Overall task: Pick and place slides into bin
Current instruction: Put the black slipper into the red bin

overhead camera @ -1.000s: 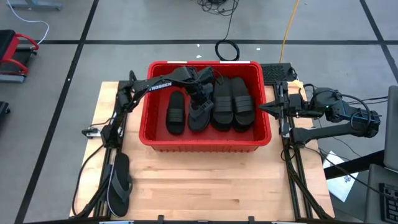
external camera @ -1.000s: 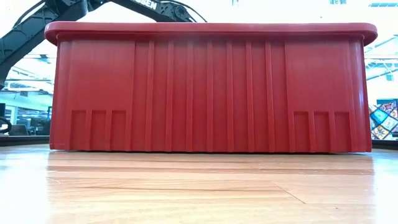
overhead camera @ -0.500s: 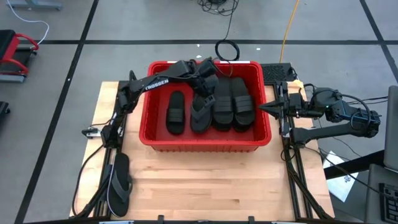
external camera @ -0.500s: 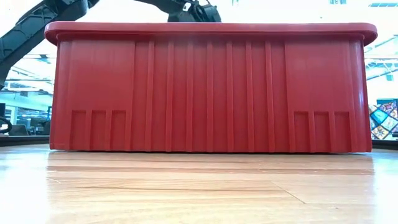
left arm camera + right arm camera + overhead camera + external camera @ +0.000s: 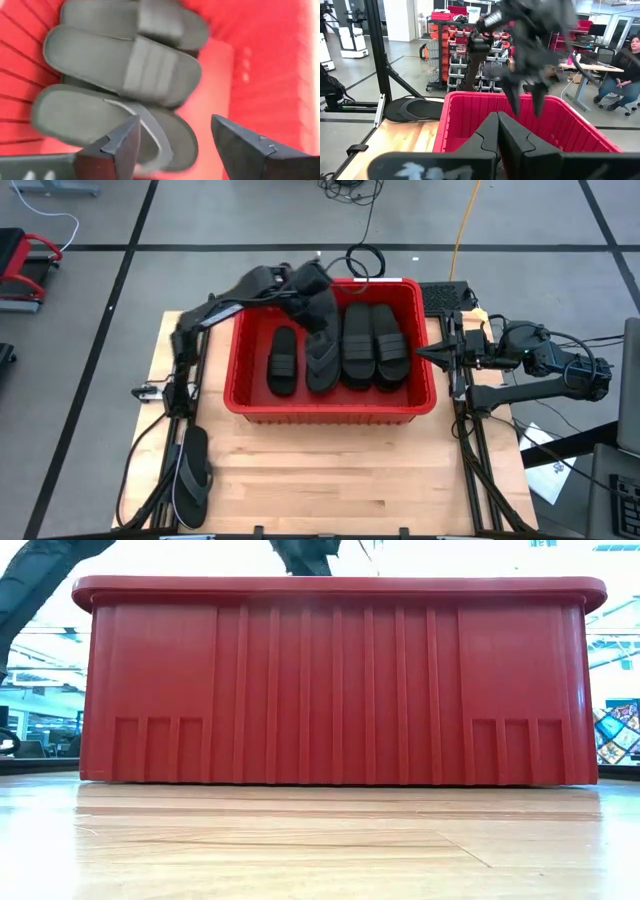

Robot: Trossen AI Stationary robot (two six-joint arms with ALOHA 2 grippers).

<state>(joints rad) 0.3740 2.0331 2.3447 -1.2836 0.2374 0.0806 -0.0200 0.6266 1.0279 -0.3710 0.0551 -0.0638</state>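
Note:
The red bin point(image 5: 330, 406) stands mid-table. In it lie a ribbed-band slide point(image 5: 283, 363), a thong flip-flop point(image 5: 322, 362) and two stacks of band slides point(image 5: 357, 345) point(image 5: 390, 345). My left gripper point(image 5: 322, 315) hangs open and empty above the bin's far part. In the left wrist view its fingers point(image 5: 120, 147) stand over the flip-flop point(image 5: 95, 117) without touching it. One more slide point(image 5: 190, 473) lies sole-down on the table's near left. My right gripper point(image 5: 425, 355) waits shut just outside the bin's right rim.
The bin's front wall point(image 5: 340, 690) fills the low view, with my left arm point(image 5: 305, 552) just above its rim. Bare wooden table point(image 5: 330, 470) lies in front of the bin. A person point(image 5: 625, 65) sits in the room beyond the table.
My left gripper has risen out of the bin from over the flip-flop. The flip-flop stays lying in the bin beside the other slides.

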